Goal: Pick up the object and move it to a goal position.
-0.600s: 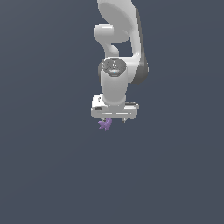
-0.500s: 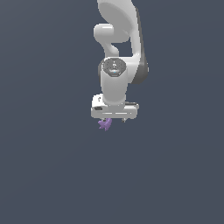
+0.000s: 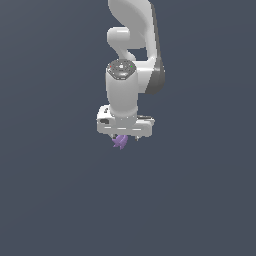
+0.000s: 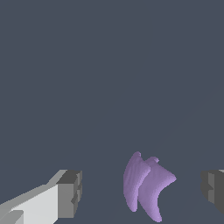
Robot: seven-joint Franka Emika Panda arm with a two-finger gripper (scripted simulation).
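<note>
The object (image 4: 146,188) is a small purple bunch of curved, banana-like lobes. In the wrist view it lies between my two grey fingertips, one (image 4: 70,192) on one side and the other (image 4: 213,190) on the opposite side, with gaps on both sides. My gripper (image 4: 141,191) is open around it and does not touch it. In the exterior view the white gripper (image 3: 124,136) points straight down and the object (image 3: 120,142) pokes out just below the hand, only its top partly hidden by it.
A plain dark grey-blue surface (image 3: 60,190) fills both views. The white arm (image 3: 131,60) rises above the gripper to the top of the exterior view.
The arm and gripper have shifted slightly toward the exterior view's left. The object still shows just below the hand.
</note>
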